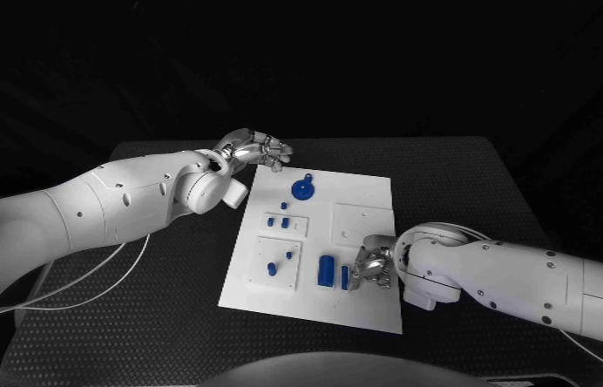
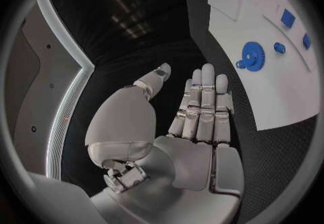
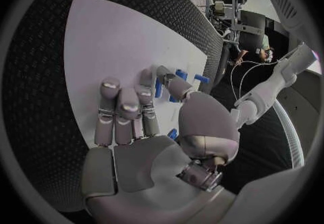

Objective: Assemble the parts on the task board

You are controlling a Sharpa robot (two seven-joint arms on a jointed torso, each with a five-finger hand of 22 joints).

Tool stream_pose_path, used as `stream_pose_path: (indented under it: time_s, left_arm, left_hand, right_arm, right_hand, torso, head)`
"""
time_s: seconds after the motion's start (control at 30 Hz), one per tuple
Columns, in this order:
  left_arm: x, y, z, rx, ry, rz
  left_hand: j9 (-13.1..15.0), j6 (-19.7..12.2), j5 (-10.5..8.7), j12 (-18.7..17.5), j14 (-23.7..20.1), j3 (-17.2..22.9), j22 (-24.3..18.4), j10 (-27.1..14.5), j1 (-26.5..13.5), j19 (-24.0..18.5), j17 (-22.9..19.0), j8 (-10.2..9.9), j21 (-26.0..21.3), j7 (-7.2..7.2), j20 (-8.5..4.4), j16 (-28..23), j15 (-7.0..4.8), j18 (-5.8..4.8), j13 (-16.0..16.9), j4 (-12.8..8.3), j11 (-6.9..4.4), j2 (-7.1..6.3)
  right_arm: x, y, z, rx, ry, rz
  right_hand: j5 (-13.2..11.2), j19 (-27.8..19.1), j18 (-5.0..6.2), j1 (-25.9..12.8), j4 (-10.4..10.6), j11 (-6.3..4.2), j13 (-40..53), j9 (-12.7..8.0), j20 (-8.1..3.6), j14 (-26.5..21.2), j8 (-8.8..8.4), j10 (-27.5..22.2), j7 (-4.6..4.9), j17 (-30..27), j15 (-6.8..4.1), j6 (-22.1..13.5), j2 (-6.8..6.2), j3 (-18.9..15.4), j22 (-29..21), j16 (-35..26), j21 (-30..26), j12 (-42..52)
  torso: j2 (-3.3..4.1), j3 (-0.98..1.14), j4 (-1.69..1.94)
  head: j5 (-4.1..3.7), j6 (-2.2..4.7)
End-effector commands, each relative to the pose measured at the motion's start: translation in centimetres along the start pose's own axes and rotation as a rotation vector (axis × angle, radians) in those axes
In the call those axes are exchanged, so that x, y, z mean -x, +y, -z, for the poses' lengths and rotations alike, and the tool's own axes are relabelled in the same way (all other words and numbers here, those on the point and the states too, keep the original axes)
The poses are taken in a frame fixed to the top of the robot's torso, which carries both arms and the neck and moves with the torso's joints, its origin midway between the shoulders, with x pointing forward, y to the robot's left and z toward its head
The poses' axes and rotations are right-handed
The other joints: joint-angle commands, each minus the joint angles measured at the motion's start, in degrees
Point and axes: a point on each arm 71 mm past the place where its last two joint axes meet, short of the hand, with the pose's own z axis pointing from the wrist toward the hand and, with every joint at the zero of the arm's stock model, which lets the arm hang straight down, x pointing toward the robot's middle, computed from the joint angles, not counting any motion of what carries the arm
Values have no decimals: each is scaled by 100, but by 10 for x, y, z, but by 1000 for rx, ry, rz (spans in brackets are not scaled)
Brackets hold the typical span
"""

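Note:
The white task board [image 1: 364,197] lies in the middle of the table. On it are a blue gear [image 1: 303,186], several small blue pieces [image 1: 278,222] on its left half, and a blue block [image 1: 327,270] with a narrow blue piece [image 1: 346,275] near its front edge. My right hand [image 1: 373,268] hovers fingers-down above the board beside that narrow piece. In the right wrist view the narrow blue piece [image 3: 158,89] sits between my thumb and a fingertip; a grip is not clear. My left hand [image 1: 255,150] hovers off the board's far left corner, fingers straight and holding nothing [image 2: 196,116]. The gear [image 2: 251,55] lies to its right and nearer the front.
The board takes up the centre of a black mat [image 1: 151,317] on the table. Raised white squares [image 1: 355,221] sit on the board. Cables [image 1: 88,291] trail from my left arm over the mat's left side.

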Motion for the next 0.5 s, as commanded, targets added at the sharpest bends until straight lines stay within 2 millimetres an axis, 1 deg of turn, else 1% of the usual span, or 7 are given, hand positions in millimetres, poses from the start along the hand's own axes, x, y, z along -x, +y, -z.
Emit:
stream_pose_path:
  time_s: [0.03,0.13,0.33,0.4,0.43,0.47,0.5]
  left_arm:
    - [-2,-2,0,-10,13,-1]
    - [-2,-2,0,-9,14,-2]
    - [-1,-2,-1,-10,13,-2]
    - [0,-1,-1,-10,10,-3]
    - [0,-1,-1,-10,9,-4]
    - [1,-1,-1,-10,7,-4]
    - [1,-1,-1,-10,6,-5]
  left_hand:
    - [-5,-37,11,31,-8,-5,123,-30,-54,-21,9,31,-35,-6,12,-35,33,95,8,34,5,-9]
    - [-6,-37,11,31,-8,-5,123,-30,-53,-21,10,31,-35,-6,12,-36,33,95,8,34,5,-9]
    - [-7,-38,11,31,-7,-5,123,-30,-52,-21,13,32,-35,-6,12,-38,33,95,9,36,5,-9]
    - [-7,-38,11,31,-7,-5,123,-30,-52,-21,13,32,-35,-6,12,-38,33,95,9,36,5,-9]
    - [-7,-38,11,31,-7,-6,123,-30,-51,-21,14,33,-35,-6,12,-38,33,95,9,36,5,-9]
    - [-7,-38,11,31,-7,-6,123,-31,-51,-21,14,33,-35,-6,12,-39,33,95,9,36,5,-10]
    - [-7,-38,10,31,-7,-6,123,-31,-51,-21,14,33,-35,-6,12,-39,33,95,9,36,5,-10]
  right_arm:
    - [-6,-12,-3,-54,7,10]
    - [-6,-14,-3,-56,7,6]
    - [-5,-21,0,-55,15,-15]
    - [-4,-23,2,-37,16,-31]
    - [-3,-23,3,-17,-1,-39]
    - [-2,-23,4,3,-14,-42]
    - [-1,-24,5,14,-21,-47]
  right_hand:
    - [11,18,40,-4,-21,15,7,-12,33,8,-34,39,49,-8,-41,-18,-49,-15,72,3,15,-37]
    - [0,17,40,-18,-18,17,7,-15,35,8,-37,39,51,-10,-39,-21,-73,-25,72,1,15,-40]
    - [-14,16,40,-37,-10,20,7,-21,36,7,-41,37,54,-13,-37,-25,-120,-37,70,-2,12,-45]
    - [-18,14,40,-34,-10,22,7,-25,36,7,-44,35,56,-16,-36,-30,-164,-39,68,-4,10,-49]
    - [-21,14,40,-32,-7,24,7,-28,35,6,-46,34,57,-18,-36,-33,-190,-38,68,-6,9,-52]
    - [-34,13,40,-36,8,30,6,-35,36,5,-57,26,62,-22,-35,-50,-263,-39,65,-12,5,-60]
    - [-26,1,40,-50,36,48,2,-54,38,-4,-94,-5,82,-28,-27,-118,-371,-35,58,-25,-9,-79]
  torso:
    - [0,2,-3]
    - [0,5,-3]
    - [3,4,1]
    - [-1,4,2]
    - [-2,5,1]
    - [-4,8,-1]
    - [-4,9,-4]
  head:
    - [-1,14]
    - [3,17]
    - [6,19]
    - [7,30]
    - [7,34]
    - [8,39]
    - [9,49]
